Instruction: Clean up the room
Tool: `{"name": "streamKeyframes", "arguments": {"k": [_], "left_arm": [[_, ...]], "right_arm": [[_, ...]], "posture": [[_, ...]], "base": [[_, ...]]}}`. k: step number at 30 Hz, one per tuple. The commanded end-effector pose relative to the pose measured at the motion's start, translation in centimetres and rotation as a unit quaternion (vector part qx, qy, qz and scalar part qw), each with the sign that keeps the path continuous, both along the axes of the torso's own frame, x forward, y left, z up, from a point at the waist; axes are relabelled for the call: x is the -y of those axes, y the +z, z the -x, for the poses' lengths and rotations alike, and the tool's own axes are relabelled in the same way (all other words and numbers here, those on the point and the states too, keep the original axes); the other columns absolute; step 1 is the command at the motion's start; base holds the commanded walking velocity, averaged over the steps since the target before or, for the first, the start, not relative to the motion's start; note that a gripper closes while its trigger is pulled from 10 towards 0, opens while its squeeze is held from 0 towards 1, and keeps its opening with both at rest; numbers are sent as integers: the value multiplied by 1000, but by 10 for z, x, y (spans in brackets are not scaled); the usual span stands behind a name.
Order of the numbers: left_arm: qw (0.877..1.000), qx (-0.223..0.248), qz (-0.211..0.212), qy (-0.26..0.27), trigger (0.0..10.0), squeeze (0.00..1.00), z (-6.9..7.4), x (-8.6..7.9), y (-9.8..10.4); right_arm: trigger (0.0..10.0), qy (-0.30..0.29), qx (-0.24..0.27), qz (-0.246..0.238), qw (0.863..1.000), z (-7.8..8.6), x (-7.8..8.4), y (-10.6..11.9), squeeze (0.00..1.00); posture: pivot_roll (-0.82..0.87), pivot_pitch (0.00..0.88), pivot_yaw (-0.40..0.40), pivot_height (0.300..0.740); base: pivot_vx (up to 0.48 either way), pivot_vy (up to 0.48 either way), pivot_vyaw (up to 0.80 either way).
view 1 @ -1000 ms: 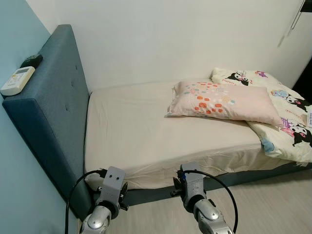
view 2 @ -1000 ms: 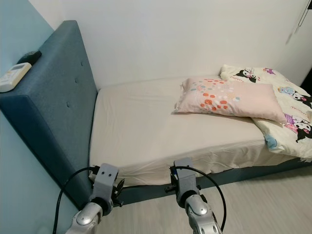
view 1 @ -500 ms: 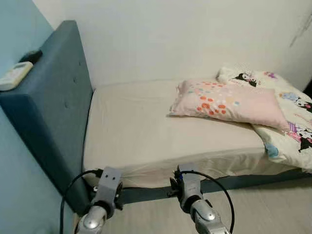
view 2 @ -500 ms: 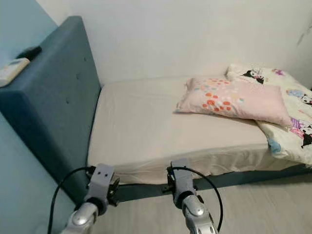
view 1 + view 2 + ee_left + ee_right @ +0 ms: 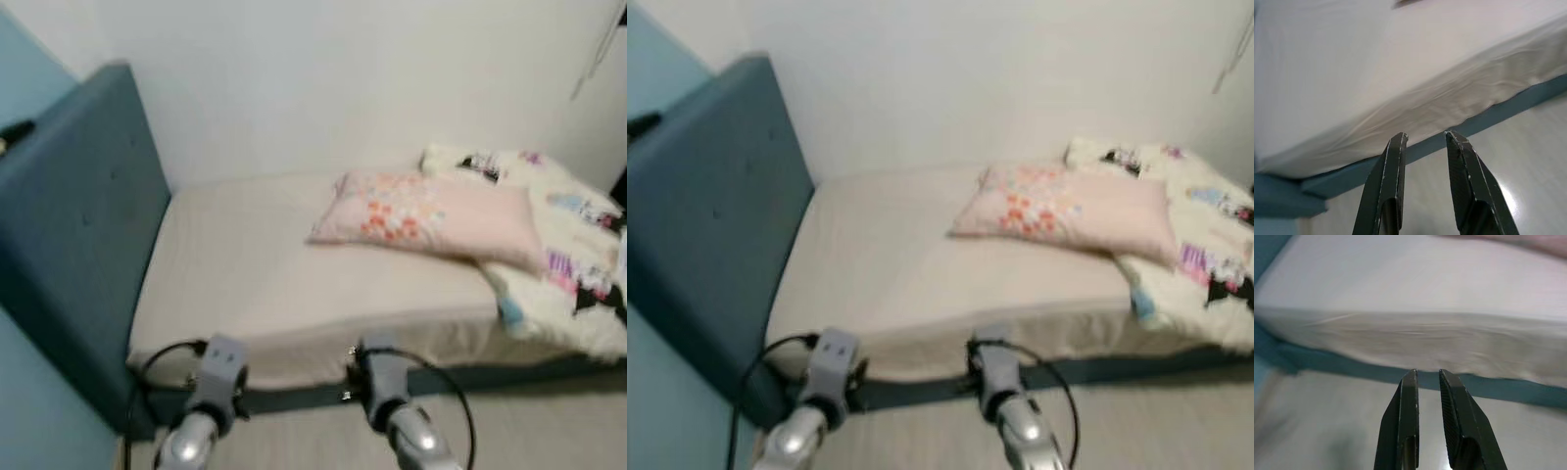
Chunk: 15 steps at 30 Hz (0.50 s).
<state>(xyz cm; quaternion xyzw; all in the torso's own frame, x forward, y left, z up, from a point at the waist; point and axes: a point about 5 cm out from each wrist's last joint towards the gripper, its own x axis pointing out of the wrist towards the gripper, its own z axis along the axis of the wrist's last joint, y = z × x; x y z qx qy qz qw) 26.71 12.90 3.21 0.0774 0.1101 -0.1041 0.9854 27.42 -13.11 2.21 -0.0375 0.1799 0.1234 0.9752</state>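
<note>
**Camera swings; pillow waits mid-bed**

Only your view has shifted and blurred; the pink pillow (image 5: 431,211) lies on the bed (image 5: 245,274), overlapping the cartoon quilt (image 5: 568,264). Expect it soft and light: pinch a corner. Left gripper (image 5: 1425,139) is spread, right gripper (image 5: 1427,377) barely parted, both empty.

White wall (image 5: 343,78), teal wall (image 5: 29,411), pale wood-look floor (image 5: 549,421), dark blue headboard (image 5: 78,235).
</note>
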Motion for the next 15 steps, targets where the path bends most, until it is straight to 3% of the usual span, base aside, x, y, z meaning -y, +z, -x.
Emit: {"name": "streamKeyframes", "arguments": {"k": [1, 8, 15], "left_arm": [[1000, -6, -9, 6, 10000, 0, 1, -7, -2], [1000, -6, -14, -9, 10000, 0, 0, -5, -1], [998, -12, -33, -46, 10000, 0, -1, 0, 0]], "right_arm": [[10000, 5, -3, -10, 1000, 2, -7, -1, 0], [10000, 2, -4, -11, 1000, 3, -7, -2, 0], [10000, 3, -4, -11, 1000, 3, -8, -2, 0]], "posture": [[-7, 53, -11, 740], [-7, 59, -10, 740], [-4, 63, -9, 740]], "base": [[0, -450, 0], [0, -385, 0], [0, 406, 0]]}}
